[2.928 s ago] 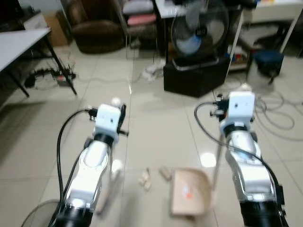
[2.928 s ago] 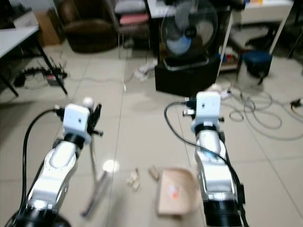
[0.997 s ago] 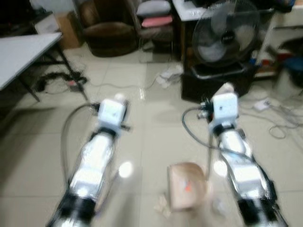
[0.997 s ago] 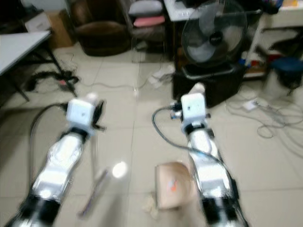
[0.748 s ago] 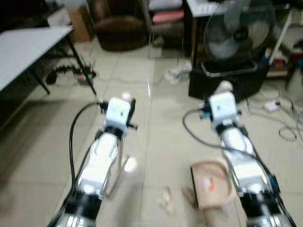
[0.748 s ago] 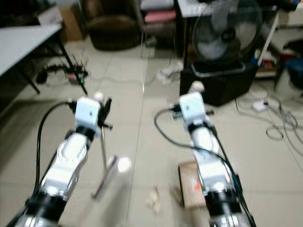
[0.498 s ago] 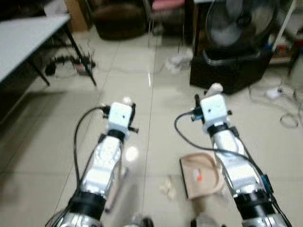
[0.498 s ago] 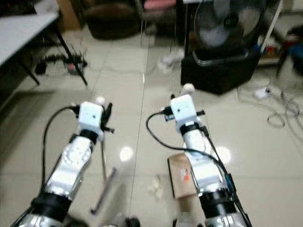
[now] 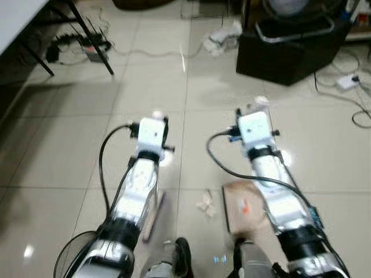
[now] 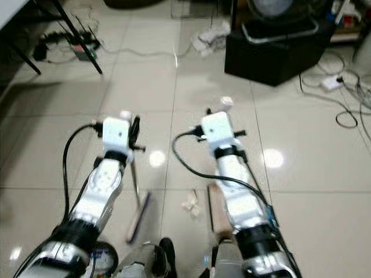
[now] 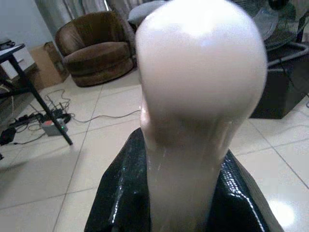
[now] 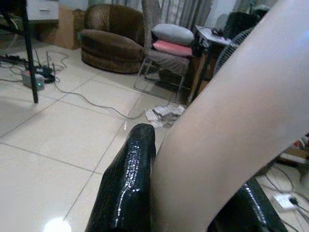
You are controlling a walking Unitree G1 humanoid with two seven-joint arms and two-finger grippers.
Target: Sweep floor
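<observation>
- Left eye view: the left gripper [image 9: 156, 119], just left of centre, is closed around the top of the broom handle [image 9: 157, 115]; the broom head [image 9: 153, 215] rests on the tile floor [image 9: 69, 145] at lower centre. The right gripper [image 9: 255, 110] clasps the dustpan handle [image 9: 260, 101]; the tan dustpan [image 9: 243, 207] lies at lower right, with a scrap of debris [image 9: 204, 202] just beside its left edge.
- Right eye view: the debris sits between broom head and dustpan.
- Left wrist view: black fingers [image 11: 120, 198] clamp the pale rounded handle tip.
- Right wrist view: fingers [image 12: 128, 183] pinch the slanting pale handle.
- Judgement: collecting is under way; next, the broom should push the debris rightward into the pan's mouth.
</observation>
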